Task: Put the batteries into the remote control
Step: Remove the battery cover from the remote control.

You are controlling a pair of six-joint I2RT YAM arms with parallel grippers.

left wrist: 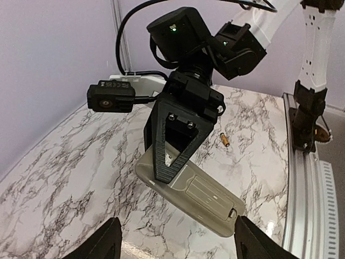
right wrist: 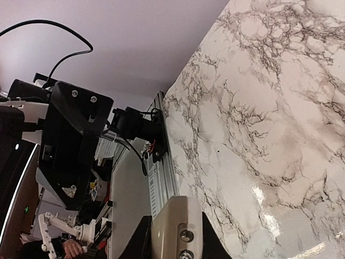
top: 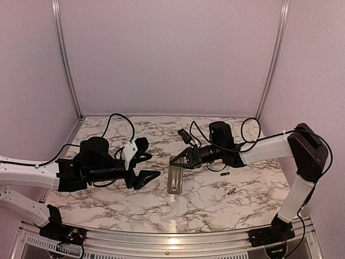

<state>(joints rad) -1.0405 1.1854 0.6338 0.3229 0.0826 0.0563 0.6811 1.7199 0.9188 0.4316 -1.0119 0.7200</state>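
Note:
My right gripper [top: 176, 161] is shut on one end of the remote control [top: 174, 181] and holds it grey back up, tilted toward the left arm. In the left wrist view the remote [left wrist: 207, 199] shows its closed battery cover, with the right gripper [left wrist: 168, 162] clamped on its far end. My left gripper [top: 150, 166] is open and empty, just left of the remote. Its fingertips [left wrist: 102, 244] sit wide apart. The blackish battery [top: 225, 174] and the gold battery [top: 230, 191] lie on the table right of the remote. The gold battery also shows in the left wrist view [left wrist: 224, 140].
The marble tabletop [top: 135, 205] has purple walls on three sides and a metal rail [top: 161, 243] along the near edge. In the right wrist view the remote [right wrist: 173, 221] sits between my fingers [right wrist: 141, 240], with the left arm [right wrist: 73, 135] close ahead.

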